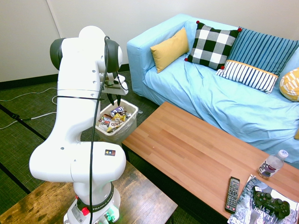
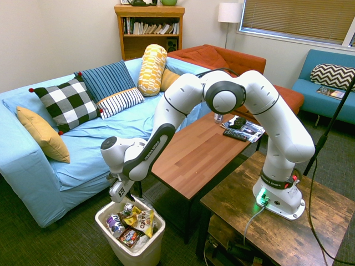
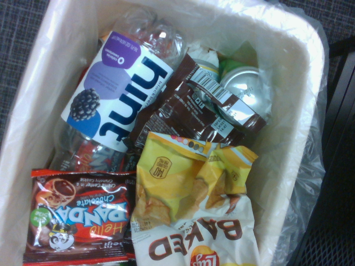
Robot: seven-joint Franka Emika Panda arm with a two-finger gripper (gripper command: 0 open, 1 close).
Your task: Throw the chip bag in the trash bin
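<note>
Living-room scene: a blue sofa [image 1: 224,98] runs along the upper right of the first exterior view, with a long wooden desk [image 1: 196,154] in front of it and dark carpet below. On the carpet at the desk's near end stands the bin [image 2: 105,223], a white basket with a clear liner, at lower left in the second exterior view and at centre left in the first [image 1: 133,110]. The chip bag [image 2: 143,219] lies inside the bin on top of the other rubbish, yellow and white with "BAKED" in dark print; in the wrist view the bag [image 3: 194,216] fills the lower middle, crumpled, beside a red panda-biscuit wrapper [image 3: 83,216], a clear bottle [image 3: 119,88] with a purple and white label, a brown wrapper [image 3: 188,105] and a silver can [image 3: 247,91]. The tool [image 2: 132,198] hangs just above the bin's rim, pointing down, with the fingers spread apart and nothing between them; the bag sits below it, clear of the fingers. At the desk's far end, lower right in the first exterior view, lie a remote [image 1: 232,194], a magazine [image 1: 247,210], a black game controller [image 1: 271,203] and a small water bottle [image 1: 272,164].
</note>
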